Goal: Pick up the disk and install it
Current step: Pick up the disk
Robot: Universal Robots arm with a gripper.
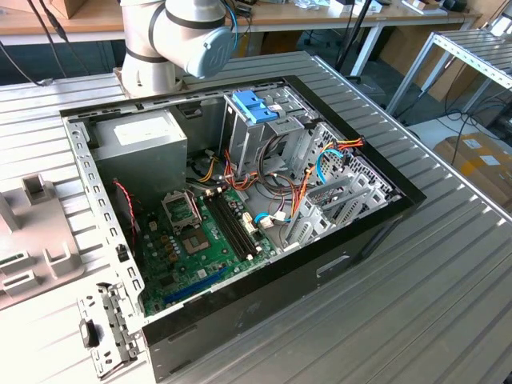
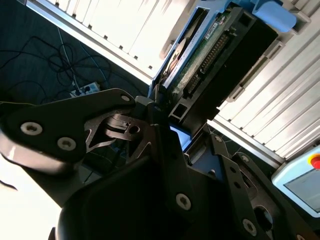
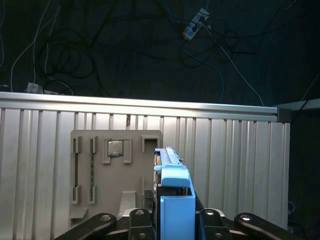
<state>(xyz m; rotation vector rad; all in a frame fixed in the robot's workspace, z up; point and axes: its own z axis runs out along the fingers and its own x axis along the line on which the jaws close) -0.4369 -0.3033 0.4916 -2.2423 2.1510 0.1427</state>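
In both wrist views my gripper [image 3: 175, 220] is shut on the disk [image 3: 172, 192], a dark drive framed by bright blue rails. The first wrist view shows it edge-on between the black fingers [image 3: 141, 218], held above the ribbed metal table [image 3: 235, 150]. In the second wrist view the disk [image 2: 215, 50] juts out from the gripper [image 2: 167, 117], its green circuit board and connector row showing and a blue end tab [image 2: 275, 12] at its far end. In the exterior view the open computer case [image 1: 240, 200] lies on the table, with the tall grey drive cage [image 1: 252, 132] inside it.
A beige fixture plate [image 3: 117, 170] holding a small chip lies on the table below the disk; it is at the exterior view's left [image 1: 32, 240]. The motherboard [image 1: 208, 240], power supply [image 1: 140, 140] and loose cables [image 1: 296, 176] fill the case. The arm's base [image 1: 172, 40] stands behind it.
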